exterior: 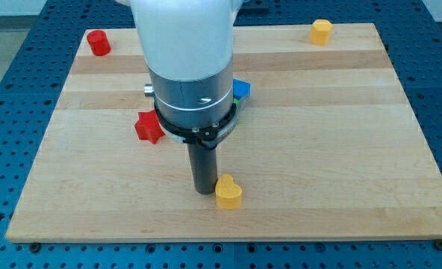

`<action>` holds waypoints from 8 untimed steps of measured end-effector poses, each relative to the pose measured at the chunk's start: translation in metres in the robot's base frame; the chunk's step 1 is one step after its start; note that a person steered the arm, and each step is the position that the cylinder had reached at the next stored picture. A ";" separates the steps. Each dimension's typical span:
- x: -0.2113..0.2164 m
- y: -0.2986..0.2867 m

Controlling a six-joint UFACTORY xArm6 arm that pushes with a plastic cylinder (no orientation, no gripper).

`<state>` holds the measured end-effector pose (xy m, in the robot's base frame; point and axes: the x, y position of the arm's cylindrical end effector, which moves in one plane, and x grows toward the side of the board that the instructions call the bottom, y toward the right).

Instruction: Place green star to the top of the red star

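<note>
The red star (149,127) lies left of centre on the wooden board (340,149), partly behind my arm's housing. The green star is almost wholly hidden behind the arm. Only a thin green sliver (239,107) shows at the housing's right edge, just below a blue block (241,90). My tip (204,191) rests on the board below and to the right of the red star. It is right beside a yellow heart-shaped block (228,192) on its right; I cannot tell whether they touch.
A red block (98,42) sits at the board's top left corner. A yellow block (321,31) sits near the top right edge. The arm's large white and grey housing (187,67) hides the upper middle of the board.
</note>
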<state>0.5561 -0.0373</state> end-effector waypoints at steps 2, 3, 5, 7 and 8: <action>-0.054 -0.015; -0.064 -0.015; -0.074 -0.016; -0.109 -0.028; -0.123 -0.045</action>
<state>0.4329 -0.0824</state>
